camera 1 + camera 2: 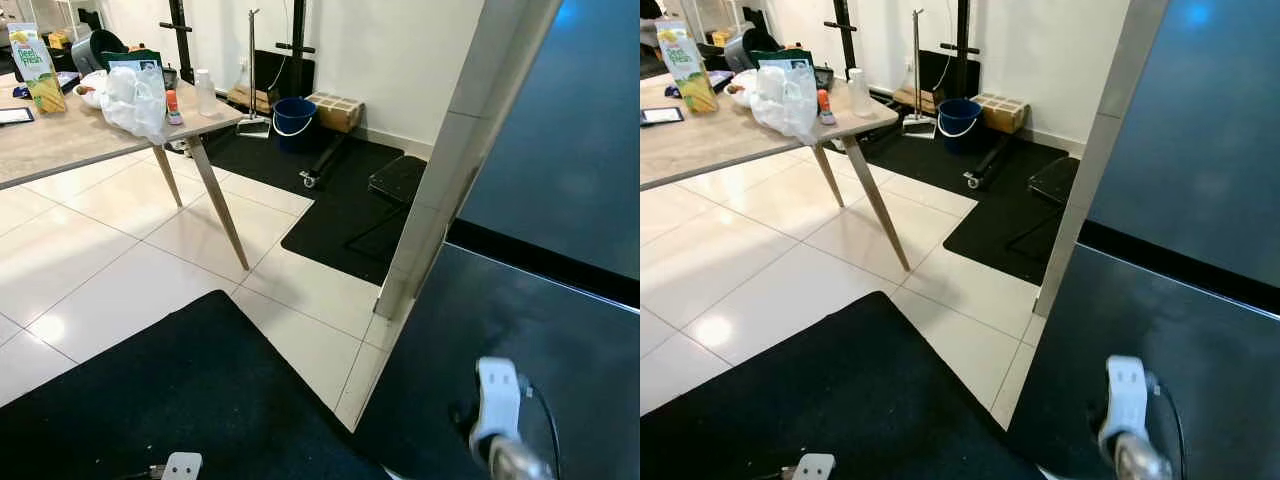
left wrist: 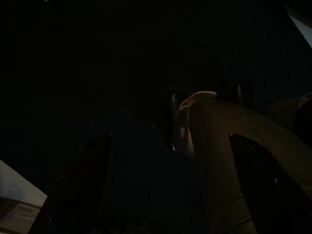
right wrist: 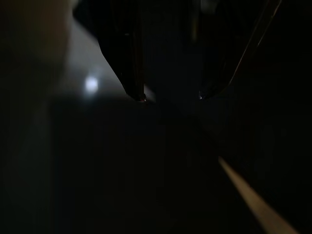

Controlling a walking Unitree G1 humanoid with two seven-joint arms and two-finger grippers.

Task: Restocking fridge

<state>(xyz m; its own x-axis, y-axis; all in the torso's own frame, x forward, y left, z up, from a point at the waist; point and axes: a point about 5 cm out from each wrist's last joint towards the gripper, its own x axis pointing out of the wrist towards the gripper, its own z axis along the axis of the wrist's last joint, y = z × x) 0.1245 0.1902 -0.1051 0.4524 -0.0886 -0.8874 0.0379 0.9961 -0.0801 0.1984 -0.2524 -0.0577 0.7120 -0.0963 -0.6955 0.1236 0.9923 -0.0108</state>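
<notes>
silver right arm [image 1: 500,420], black cable, black fingers [image 3: 127,53]

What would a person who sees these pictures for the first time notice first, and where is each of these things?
The eye falls first on the big dark fridge that rises close on the right, with its pale side edge running up the picture. Next comes the wooden table at the upper left, which carries a juice carton, a white plastic bag and a clear bottle. Farther back, a blue bucket stands on a black mat by the wall.
</notes>
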